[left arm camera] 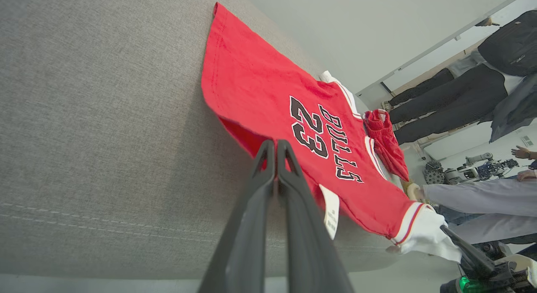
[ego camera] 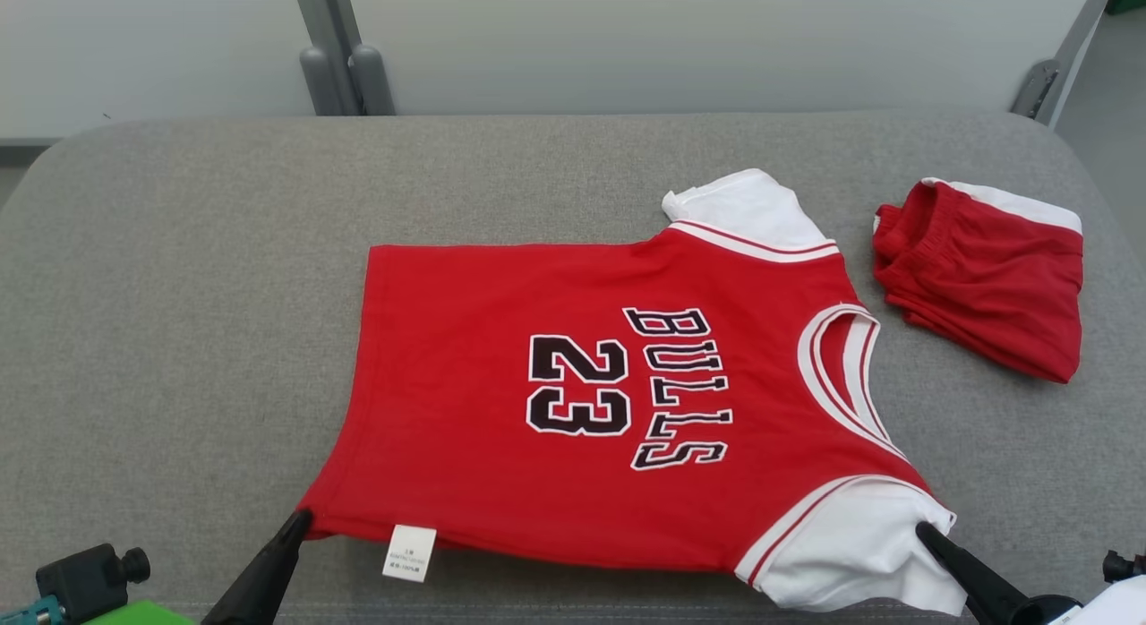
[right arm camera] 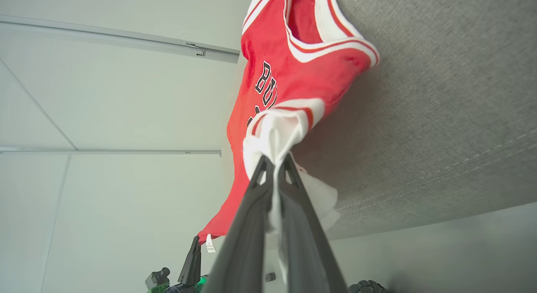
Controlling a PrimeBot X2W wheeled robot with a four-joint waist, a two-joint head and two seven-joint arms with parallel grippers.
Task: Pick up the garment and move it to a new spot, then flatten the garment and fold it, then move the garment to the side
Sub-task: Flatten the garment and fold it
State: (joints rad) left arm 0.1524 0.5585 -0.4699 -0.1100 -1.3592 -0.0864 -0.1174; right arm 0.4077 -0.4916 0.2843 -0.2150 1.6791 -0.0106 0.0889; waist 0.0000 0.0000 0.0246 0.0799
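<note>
At the near edge of the grey cushion (ego camera: pixel 179 338), the shirt (ego camera: pixel 555 401) is gripped at both near corners. The left gripper (ego camera: pixel 300 519) is clenched, its fingers pressed together at the red hem corner. The cloth appears to be pinched between them, though the hold itself is hard to make out. The right gripper (ego camera: pixel 925 530) is clamped on the near sleeve (ego camera: pixel 859 540), and in the right wrist view white cloth is seen squeezed between its fingers. Between the two, a white label (ego camera: pixel 409 552) is turned out from under the hem.

The shirt is laid out nearly flat in the middle of the cushion, front up, neck toward the robot's right. The moving and flattening are therefore judged all but done. No fold is seen yet, since the whole front is exposed. The two-corner hold is judged to be part of the flattening. Folding and the move aside are left.

The shirt is red, with white sleeves and white-and-red trim at the neck. "23" and "BULLS" are printed in black edged with white. Few wrinkles are seen. The far sleeve (ego camera: pixel 743 209) is slightly crumpled. Farther right, apart from the shirt, red shorts (ego camera: pixel 985 276) are bunched. Beyond the cushion a pale wall (ego camera: pixel 627 43) is seen.
</note>
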